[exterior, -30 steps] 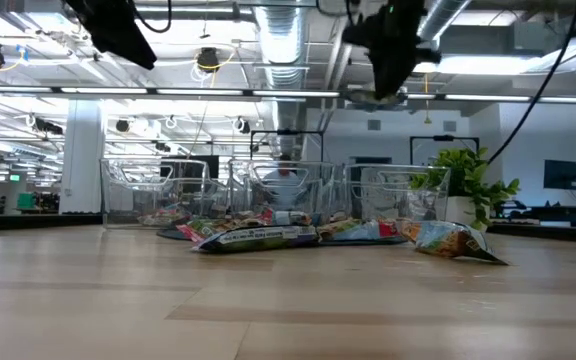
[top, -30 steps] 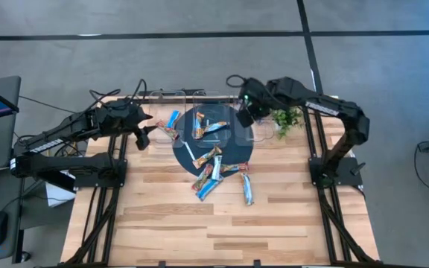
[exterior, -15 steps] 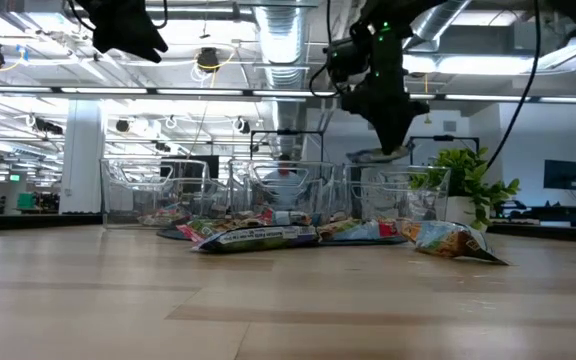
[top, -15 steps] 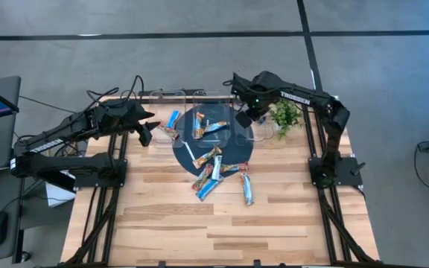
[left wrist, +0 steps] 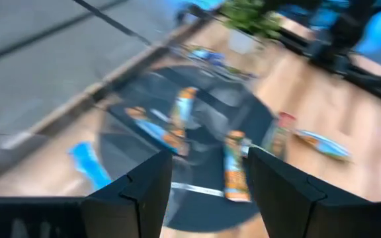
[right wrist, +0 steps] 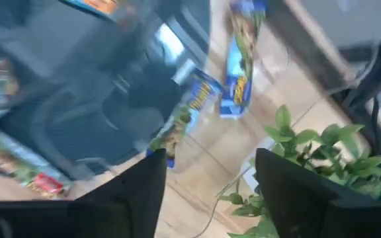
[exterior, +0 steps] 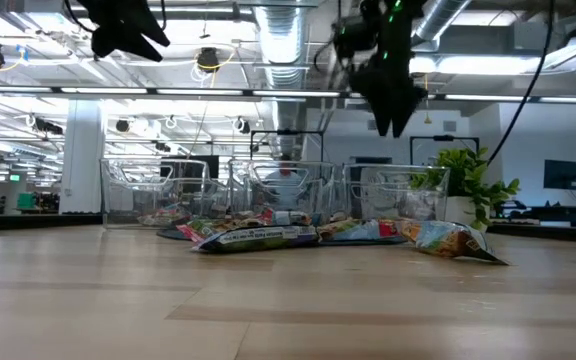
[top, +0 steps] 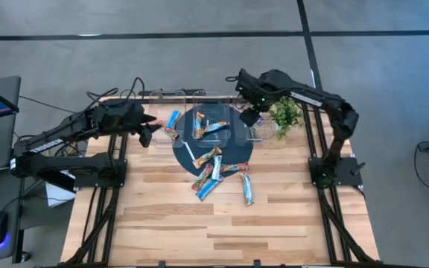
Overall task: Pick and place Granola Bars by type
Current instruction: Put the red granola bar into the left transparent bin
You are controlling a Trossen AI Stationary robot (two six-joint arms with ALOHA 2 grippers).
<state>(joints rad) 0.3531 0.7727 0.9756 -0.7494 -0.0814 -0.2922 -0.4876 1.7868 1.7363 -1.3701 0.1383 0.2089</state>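
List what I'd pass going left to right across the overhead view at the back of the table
Left gripper → blue bar → clear bins → right gripper → plant.

No readable text, label or number anywhere except "TROSSEN" on the arms, not even on the bar wrappers.

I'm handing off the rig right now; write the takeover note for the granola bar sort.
Right tool: open, empty, raised over the clear bins by the plant.
Left tool: open, empty, raised at the table's left rear.
Granola bars: most lie loose on and just off the dark round mat; at least two lie in the bin beneath the right tool.
Done: a few binned.
Left: sort the loose pile by type.
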